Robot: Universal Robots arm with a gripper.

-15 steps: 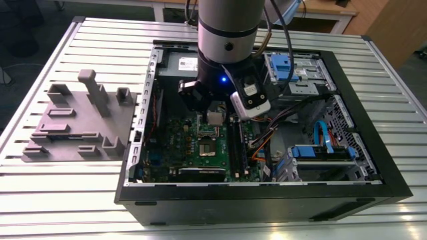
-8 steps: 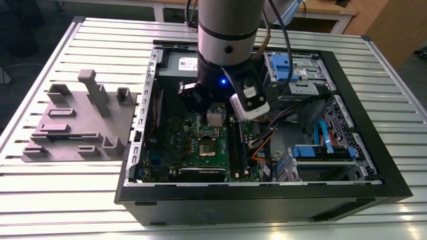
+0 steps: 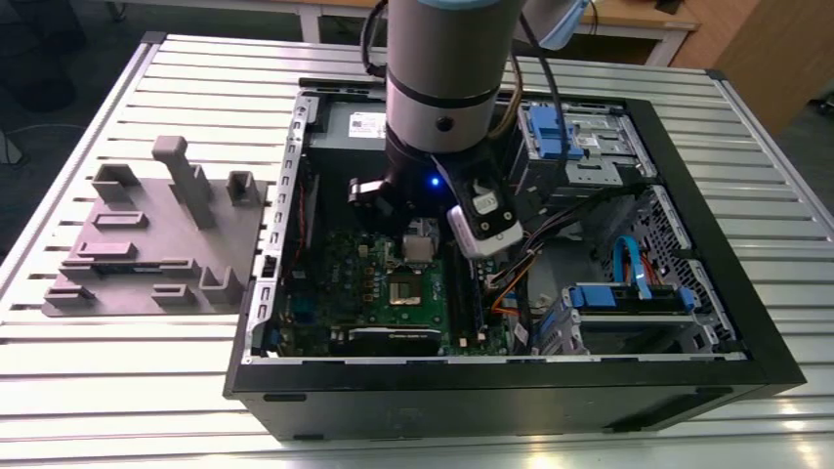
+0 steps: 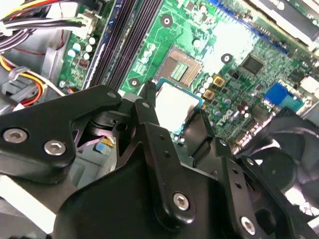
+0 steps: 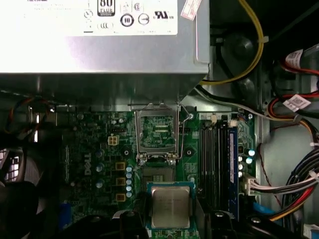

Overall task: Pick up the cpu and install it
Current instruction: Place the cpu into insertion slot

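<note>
**Gripper** (image 4: 175, 110): narrowed onto the cpu, one black finger (image 4: 149, 114) on either side of the chip. It hangs from the arm inside the open case (image 3: 521, 396).

**Cpu** (image 5: 170, 206): held flat, silver top up, clamped at two opposite edges. It sits over the motherboard (image 5: 99, 149), just beside the socket and not in it. It is clear of the board, not resting on it.

**Socket** (image 5: 157, 175): bare, with the contact field exposed. The load plate (image 5: 157, 135) is swung up and back toward the power supply (image 5: 99, 50), so the seat is open.

**Nearby on the board**: memory slots (image 5: 214, 159) run along one side of the socket. A fan (image 4: 291, 149) sits on the other side, near the gripper body. Cables (image 5: 294, 184) are bundled beyond the slots, well apart from the chip.

**Outside the case**: a grey fixture (image 3: 156, 244) lies on the slatted table (image 3: 117, 381), at the exterior view's left.

**Progress, as judged**: the pick-up is done, since the chip is in the grasp and has been brought to the board. The install is not done. The chip is offset from the empty socket and is not seated, and the load plate is not closed.
</note>
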